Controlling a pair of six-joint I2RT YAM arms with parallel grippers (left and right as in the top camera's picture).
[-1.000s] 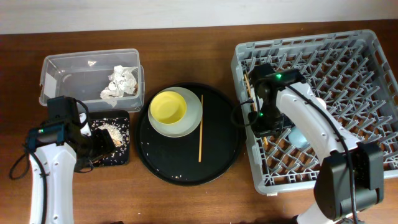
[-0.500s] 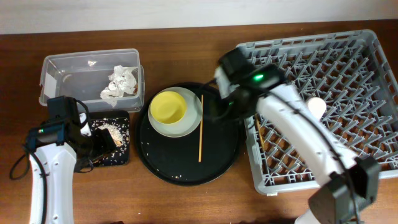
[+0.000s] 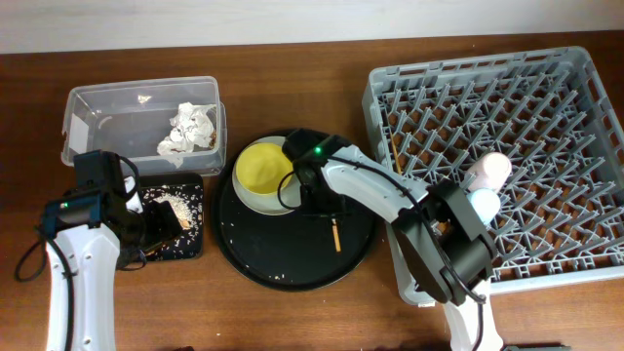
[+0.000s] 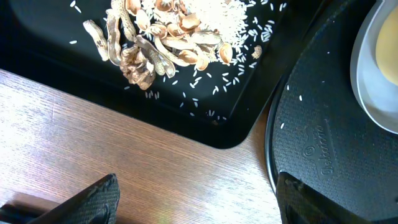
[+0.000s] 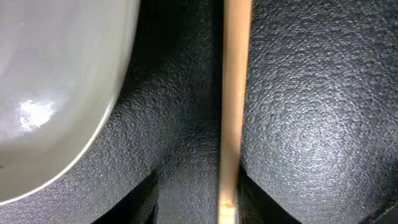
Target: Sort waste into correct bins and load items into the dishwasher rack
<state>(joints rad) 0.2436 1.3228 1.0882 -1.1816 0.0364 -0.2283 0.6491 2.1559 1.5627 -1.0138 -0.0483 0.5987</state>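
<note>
My right gripper (image 3: 314, 200) is low over the round black tray (image 3: 263, 253), open, its fingers (image 5: 199, 202) on either side of a wooden chopstick (image 5: 234, 93) lying on the tray; the chopstick's end shows in the overhead view (image 3: 335, 235). Just left is the grey-green plate (image 3: 304, 166) holding the yellow bowl (image 3: 261, 168). The grey rack (image 3: 546, 88) holds a pink cup (image 3: 490, 170) and a light blue cup (image 3: 484, 203). My left gripper (image 3: 156, 226) is open and empty (image 4: 196, 205) over bare wood beside the shallow black tray (image 4: 236, 118) of food scraps (image 4: 168, 37).
The clear tub (image 3: 97, 122) at the back left holds crumpled tissues (image 3: 188, 130). Rice grains are scattered on the round tray. Another chopstick (image 3: 393, 146) stands in the rack's left side. The plate's rim (image 5: 56, 93) is close to my right fingers.
My right arm has swung from the rack leftwards and come down over the chopstick on the round tray; the chopstick has shifted slightly. The left arm has not moved.
</note>
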